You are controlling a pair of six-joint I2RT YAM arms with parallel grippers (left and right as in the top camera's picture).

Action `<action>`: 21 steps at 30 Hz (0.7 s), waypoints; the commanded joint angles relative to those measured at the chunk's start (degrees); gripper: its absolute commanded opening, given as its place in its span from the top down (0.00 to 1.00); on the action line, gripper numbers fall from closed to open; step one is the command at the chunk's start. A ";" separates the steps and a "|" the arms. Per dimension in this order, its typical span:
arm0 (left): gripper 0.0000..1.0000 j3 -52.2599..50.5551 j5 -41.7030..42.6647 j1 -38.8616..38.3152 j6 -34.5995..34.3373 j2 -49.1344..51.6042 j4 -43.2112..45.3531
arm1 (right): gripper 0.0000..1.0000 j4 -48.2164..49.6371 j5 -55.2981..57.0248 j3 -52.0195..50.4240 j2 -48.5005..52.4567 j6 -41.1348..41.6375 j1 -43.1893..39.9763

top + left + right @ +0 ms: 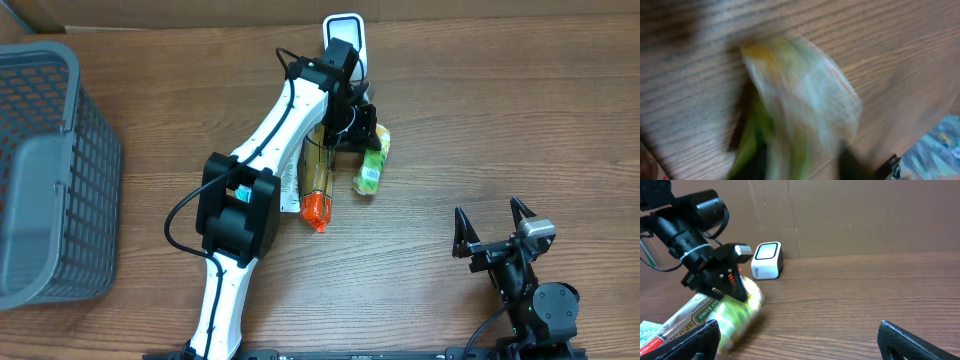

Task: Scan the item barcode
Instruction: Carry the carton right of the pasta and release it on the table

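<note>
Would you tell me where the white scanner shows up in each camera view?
Overhead: scanner at the top centre of the picture.
Left wrist: not in it.
Right wrist: scanner left of centre, in the upper half.
Shared landmark: the green packet, in all three views, blurred in the left wrist one.

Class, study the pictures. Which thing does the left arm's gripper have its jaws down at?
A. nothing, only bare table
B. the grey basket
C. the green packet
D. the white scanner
C: the right wrist view shows the left gripper with its jaws down at the green packet, the white scanner standing apart behind it; overhead, the grey basket sits far off to the side.
</note>
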 commanded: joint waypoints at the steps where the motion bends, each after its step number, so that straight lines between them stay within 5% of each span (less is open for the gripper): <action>1: 0.25 0.59 2.25 -0.50 4.61 -0.13 -1.36 | 0.00 0.24 0.37 -0.61 -0.52 0.20 -0.22; 3: 0.00 0.63 2.14 -0.50 5.29 -0.42 -1.79 | 0.00 0.24 0.37 -0.61 -0.52 0.20 -0.22; 10: 0.00 2.49 -0.87 0.52 7.23 -6.99 -3.32 | 0.00 0.26 0.37 -0.61 -0.52 0.20 -0.22; 21: 0.00 2.64 -16.41 9.51 8.33 -32.11 -11.78 | 0.00 0.24 0.37 -0.61 -0.52 0.20 -0.22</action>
